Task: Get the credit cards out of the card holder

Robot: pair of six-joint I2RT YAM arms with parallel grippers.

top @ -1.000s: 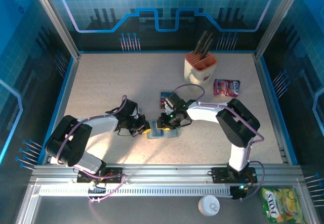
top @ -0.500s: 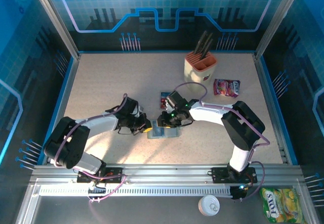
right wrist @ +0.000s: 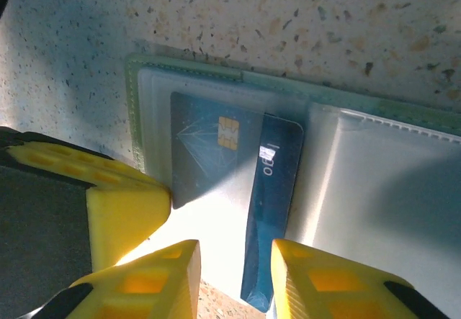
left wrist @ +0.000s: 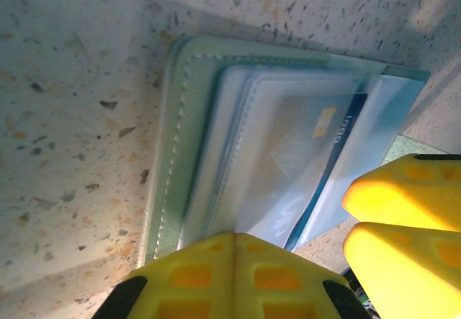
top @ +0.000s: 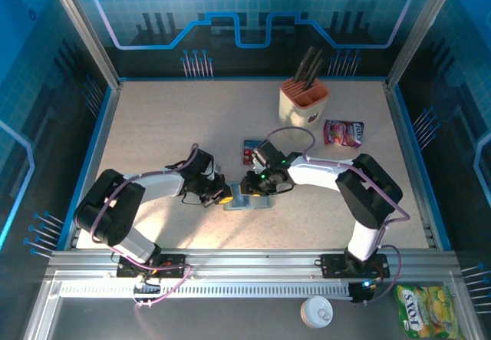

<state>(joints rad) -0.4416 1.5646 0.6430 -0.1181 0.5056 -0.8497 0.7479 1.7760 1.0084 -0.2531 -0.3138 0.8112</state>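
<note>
The pale grey-green bifold card holder (left wrist: pixel 171 146) lies open and flat on the speckled beige desk (top: pixel 153 125) between the two arms, clear plastic sleeves upward. The left claw (left wrist: pixel 234 250) is closed on nothing, its yellow tips pressing on the sleeves. The right claw (right wrist: pixel 234 276) stands partly open. A dark blue credit card (right wrist: pixel 216 153) with a gold chip sticks partway out of its sleeve, its end between the yellow fingers (right wrist: pixel 155 276), and a second small card (top: pixel 249 150) lies on the desk just beyond.

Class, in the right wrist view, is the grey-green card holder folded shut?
No, the grey-green card holder lies open on the speckled table, exposing clear plastic sleeves and a dark blue chip card.
</note>
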